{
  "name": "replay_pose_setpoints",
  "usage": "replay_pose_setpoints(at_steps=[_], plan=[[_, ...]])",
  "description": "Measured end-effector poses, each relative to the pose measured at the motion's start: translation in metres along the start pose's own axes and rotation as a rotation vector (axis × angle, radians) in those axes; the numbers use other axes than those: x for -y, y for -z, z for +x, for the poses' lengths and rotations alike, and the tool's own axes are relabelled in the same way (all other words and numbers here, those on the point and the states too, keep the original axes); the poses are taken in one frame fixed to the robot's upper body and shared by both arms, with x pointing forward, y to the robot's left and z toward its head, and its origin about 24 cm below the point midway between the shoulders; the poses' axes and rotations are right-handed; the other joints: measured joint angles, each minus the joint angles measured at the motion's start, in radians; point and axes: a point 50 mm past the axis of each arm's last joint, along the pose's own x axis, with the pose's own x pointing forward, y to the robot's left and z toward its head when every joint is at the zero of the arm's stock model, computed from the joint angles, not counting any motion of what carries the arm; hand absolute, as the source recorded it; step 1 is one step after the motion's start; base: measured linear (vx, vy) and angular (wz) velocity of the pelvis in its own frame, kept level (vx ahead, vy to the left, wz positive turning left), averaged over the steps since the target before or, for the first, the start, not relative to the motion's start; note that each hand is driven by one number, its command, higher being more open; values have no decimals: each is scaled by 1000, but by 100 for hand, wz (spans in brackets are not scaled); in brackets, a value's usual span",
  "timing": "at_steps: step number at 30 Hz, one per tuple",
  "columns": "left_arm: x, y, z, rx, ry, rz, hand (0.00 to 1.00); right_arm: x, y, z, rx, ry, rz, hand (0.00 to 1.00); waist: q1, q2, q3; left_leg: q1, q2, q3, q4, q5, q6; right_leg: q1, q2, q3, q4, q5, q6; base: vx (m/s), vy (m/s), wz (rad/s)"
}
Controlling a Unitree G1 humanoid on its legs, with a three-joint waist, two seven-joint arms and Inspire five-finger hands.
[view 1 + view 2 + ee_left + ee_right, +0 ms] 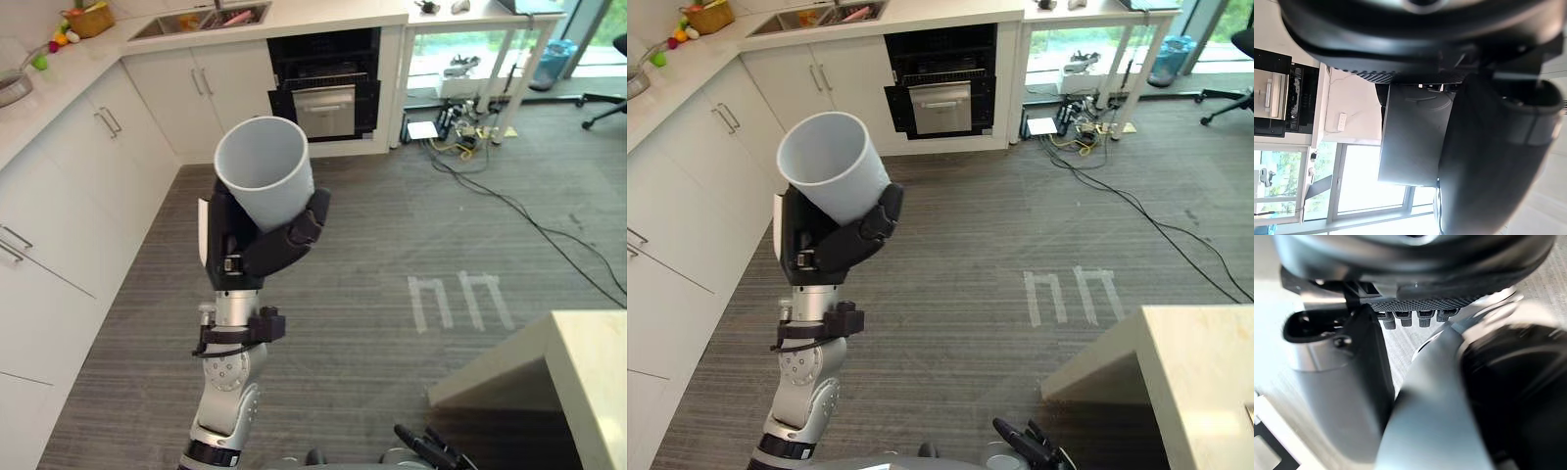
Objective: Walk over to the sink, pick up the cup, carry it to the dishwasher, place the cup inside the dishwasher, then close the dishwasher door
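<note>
— Holding it high, are we? In the left eye view our left hand (257, 240) curls round the cup (265, 171), tipped mouth-first toward us.
— Probably to carry it clear of the cabinets (88, 176); the dishwasher (323, 83) seems open well ahead, near the sink (152, 27).
— And the cup itself?
— Plain, pale, tapered, empty.
— Left wrist view?
— The cup (1413, 137) shows as a shaded wall against our palm.
— Our right hand (1024, 441), right eye view?
— Hanging low near the table (1205, 372); fingers spread wide.
</note>
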Motion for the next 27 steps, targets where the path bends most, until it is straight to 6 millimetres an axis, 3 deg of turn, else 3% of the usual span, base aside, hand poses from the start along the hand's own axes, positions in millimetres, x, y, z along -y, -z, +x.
replay_pose_setpoints(at_steps=[1,2,3,4,6,7,13,16,19,21,24,27], plan=[[5,-2,4,15,63,-19,0,-5,2,-1,7,-30,-5,100,-1,-23,-7,-4,20,-51,24,-12,-20,-24,34,57,-93,-6,-15,258,-192,125],[7,-4,7,32,105,-27,0,-9,7,-2,-8,-46,-8,100,4,-67,-13,-10,7,-85,45,-26,-33,-24,19,61,-211,38,5,363,-288,139],[10,-6,8,43,132,-46,0,-14,14,-1,-30,-60,0,100,7,-93,-8,-15,12,-125,114,-76,-52,4,0,19,-231,126,-27,331,-263,108],[11,-6,6,35,136,-72,0,-15,14,-1,-29,-60,11,100,23,-86,-11,-16,42,-124,158,-91,-68,26,16,-8,-215,115,-32,361,-278,78],[13,-12,7,62,155,-81,0,-21,13,1,-28,-84,-9,100,41,-90,-17,-4,52,-102,162,-106,-75,27,17,-21,-175,67,-42,208,-140,26],[38,-10,-11,5,335,-204,0,-9,27,-11,-34,-30,22,100,12,-68,-158,-76,68,-38,229,-131,-79,-15,-4,-41,-221,129,-40,49,-42,5],[36,-10,-10,9,325,-199,0,-10,27,-11,-33,-37,21,100,8,-67,-157,-81,87,-18,249,-140,-75,-33,15,-29,-208,118,-45,-1,-9,-9],[25,-11,-5,23,235,-167,0,-10,29,-13,-16,-47,18,100,3,-68,-157,-74,94,10,234,-137,-75,-39,13,-34,-211,120,-48,5,-12,-21],[3,-12,0,61,17,-100,0,-6,33,-18,4,-41,11,100,3,-70,-159,-37,85,26,167,-107,-77,-18,-27,-105,-242,134,-43,27,36,-7],[-25,-9,-1,64,-213,-24,0,-3,37,-20,22,-44,0,100,-4,-72,-160,10,63,25,52,-37,-78,26,-40,-136,-313,165,-39,29,-11,39],[-61,-1,-13,27,-499,81,0,-1,37,-20,46,-50,6,100,-13,-74,-143,71,54,22,-83,48,-79,115,-41,-196,-425,213,-35,20,-9,57],[-95,-9,-36,25,-747,180,0,-1,31,-17,59,-77,-13,100,3,-73,-104,100,55,10,-112,68,-78,166,-31,-214,-479,239,-36,-42,-20,25]])
